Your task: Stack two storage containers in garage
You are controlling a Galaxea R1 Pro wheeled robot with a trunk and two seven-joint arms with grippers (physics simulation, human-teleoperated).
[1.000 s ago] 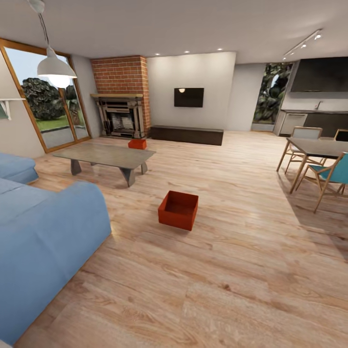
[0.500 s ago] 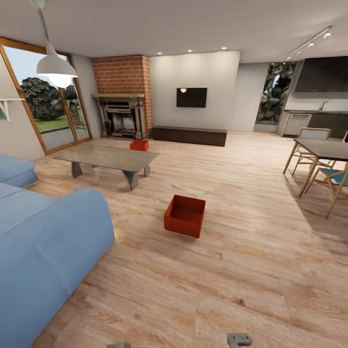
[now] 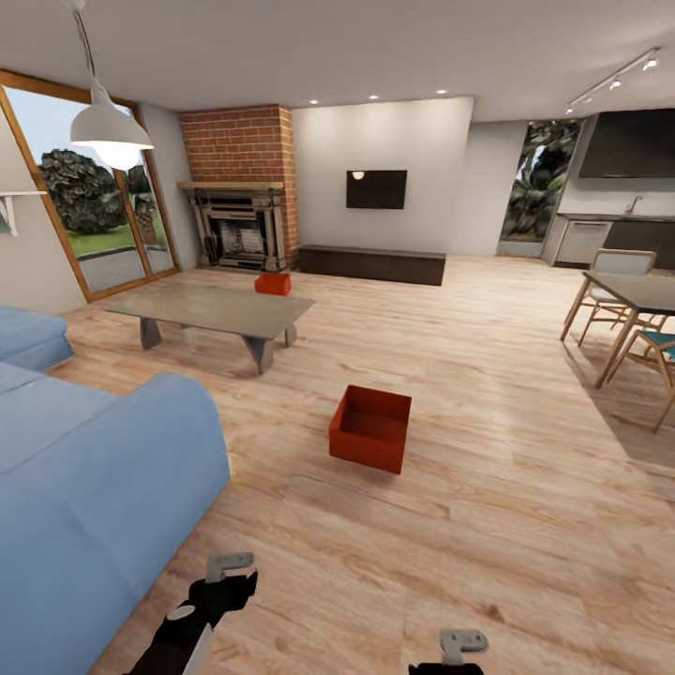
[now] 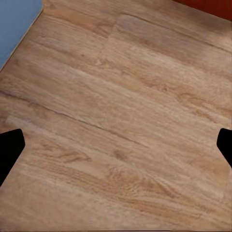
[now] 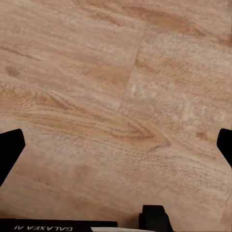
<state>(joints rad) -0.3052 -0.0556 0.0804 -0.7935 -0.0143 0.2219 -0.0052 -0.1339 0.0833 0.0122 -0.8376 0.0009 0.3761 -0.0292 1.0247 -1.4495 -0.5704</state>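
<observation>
Light wood plank floor, blue sofa, grey coffee table, brick fireplace, wall television.

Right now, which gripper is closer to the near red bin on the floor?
Left, narrowly. The right gripper sits below the near bin, just to its right; the left gripper is a little closer, off to its left.

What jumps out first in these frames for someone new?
The red bin sitting open-topped on the wood floor mid-room, with a second red bin beyond the coffee table, near the brick fireplace. Next, the blue sofa at the head view's left. Both arms enter at that view's bottom edge, left gripper and right gripper, with nothing between their spread fingers in the wrist views.
</observation>
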